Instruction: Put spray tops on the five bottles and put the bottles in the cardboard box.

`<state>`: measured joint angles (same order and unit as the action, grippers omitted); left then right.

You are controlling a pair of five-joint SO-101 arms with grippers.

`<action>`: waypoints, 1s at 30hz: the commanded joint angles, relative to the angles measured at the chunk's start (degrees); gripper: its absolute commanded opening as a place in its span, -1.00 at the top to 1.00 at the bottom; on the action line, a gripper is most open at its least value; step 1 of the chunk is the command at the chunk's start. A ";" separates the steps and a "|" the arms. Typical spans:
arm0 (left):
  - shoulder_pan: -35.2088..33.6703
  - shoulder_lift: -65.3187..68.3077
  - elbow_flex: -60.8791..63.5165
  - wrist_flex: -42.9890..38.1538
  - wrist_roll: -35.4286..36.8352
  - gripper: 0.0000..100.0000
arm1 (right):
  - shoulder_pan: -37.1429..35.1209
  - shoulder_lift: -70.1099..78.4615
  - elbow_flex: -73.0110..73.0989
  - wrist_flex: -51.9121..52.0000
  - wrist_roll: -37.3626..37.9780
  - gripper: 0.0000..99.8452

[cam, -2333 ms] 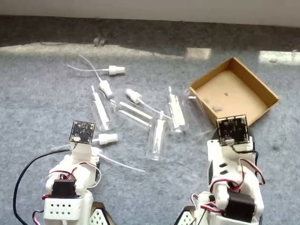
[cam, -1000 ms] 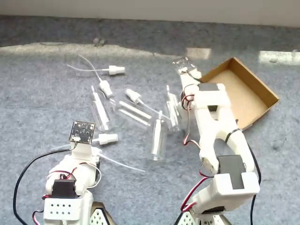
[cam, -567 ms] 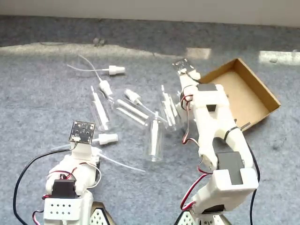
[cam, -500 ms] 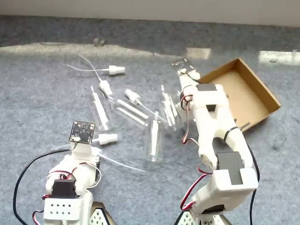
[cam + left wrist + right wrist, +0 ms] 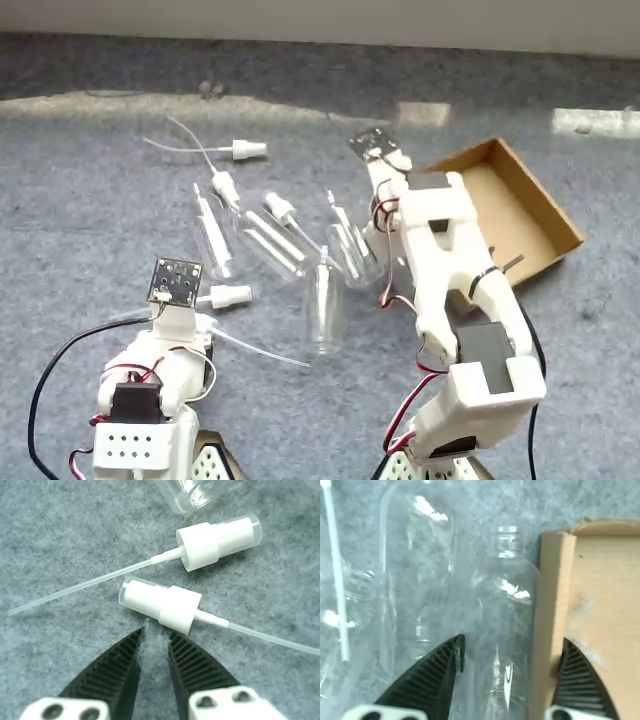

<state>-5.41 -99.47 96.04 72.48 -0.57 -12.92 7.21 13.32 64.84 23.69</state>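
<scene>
- Reading as a small robotics lab set-up.
- Two white servo arms (image 5: 455,270), motors showing, are sitting side by side on a grey speckled counter (image 5: 80,230).

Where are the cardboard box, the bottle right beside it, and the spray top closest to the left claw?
cardboard box (image 5: 510,205): high view, on its bare floor.
bottle (image 5: 502,625): right wrist view, on its clear body.
spray top (image 5: 172,611): left wrist view, on its white collar.
</scene>
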 commanded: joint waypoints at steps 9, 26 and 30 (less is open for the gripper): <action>0.92 -0.31 1.19 0.26 0.26 0.99 | -0.04 -3.38 -15.87 11.03 0.53 0.49; 0.92 -0.31 1.19 0.26 0.26 0.99 | -7.87 -2.95 -16.13 11.30 0.53 0.34; 0.92 -0.31 1.19 0.26 0.26 0.99 | -6.29 1.10 -16.22 10.95 0.88 0.34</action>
<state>-5.41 -99.47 96.04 72.48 -0.57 -19.96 7.74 0.31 75.82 23.60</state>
